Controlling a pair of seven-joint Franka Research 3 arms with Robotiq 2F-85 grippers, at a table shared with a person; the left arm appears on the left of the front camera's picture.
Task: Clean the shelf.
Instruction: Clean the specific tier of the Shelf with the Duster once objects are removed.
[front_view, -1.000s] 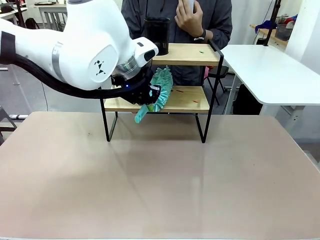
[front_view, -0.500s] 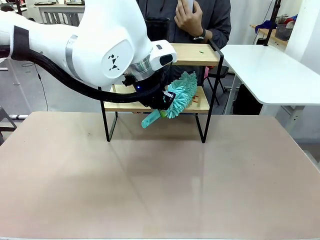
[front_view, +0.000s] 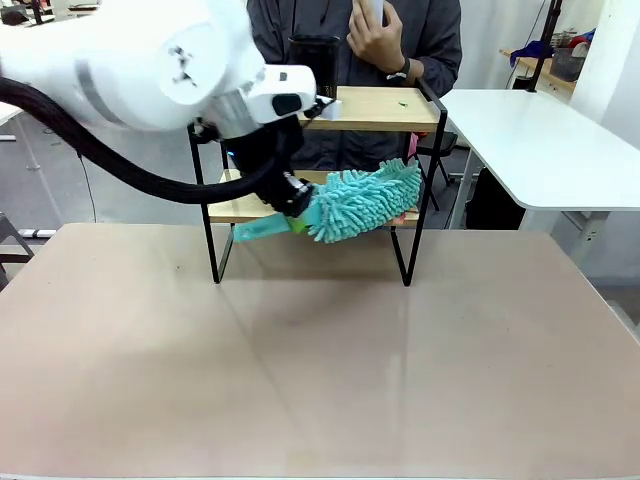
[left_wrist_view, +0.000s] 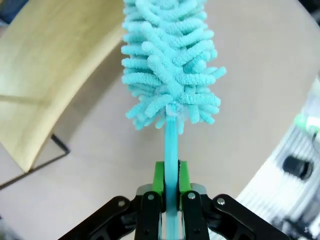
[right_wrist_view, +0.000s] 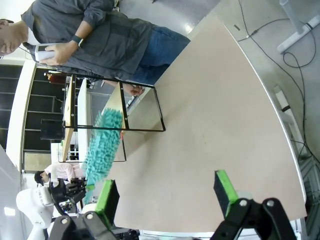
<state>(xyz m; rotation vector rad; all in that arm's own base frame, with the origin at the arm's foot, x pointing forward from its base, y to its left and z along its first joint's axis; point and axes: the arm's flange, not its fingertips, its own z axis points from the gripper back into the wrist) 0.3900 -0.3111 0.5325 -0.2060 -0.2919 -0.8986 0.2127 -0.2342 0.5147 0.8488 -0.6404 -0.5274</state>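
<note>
The shelf (front_view: 375, 110) stands at the table's far side, two light wooden boards in a black frame. My left gripper (front_view: 294, 204) is shut on the handle of a teal fluffy duster (front_view: 362, 202). The duster's head lies nearly level in front of the lower board, pointing right. In the left wrist view the green pads (left_wrist_view: 159, 177) clamp the thin handle of the duster (left_wrist_view: 167, 65), with a shelf board (left_wrist_view: 45, 75) to its left. My right gripper (right_wrist_view: 166, 194) hangs open over the table edge, far from the shelf (right_wrist_view: 120, 107) and the duster (right_wrist_view: 102, 147).
A black cylinder (front_view: 313, 62) stands on the upper board's middle, and a small green bit (front_view: 401, 102) lies near its right end. A person (front_view: 380, 35) stands behind the shelf holding a phone. A white table (front_view: 540, 140) stands at the right.
My left arm has swung the duster to the right along the lower board. Its head has tipped from upright to nearly level.
</note>
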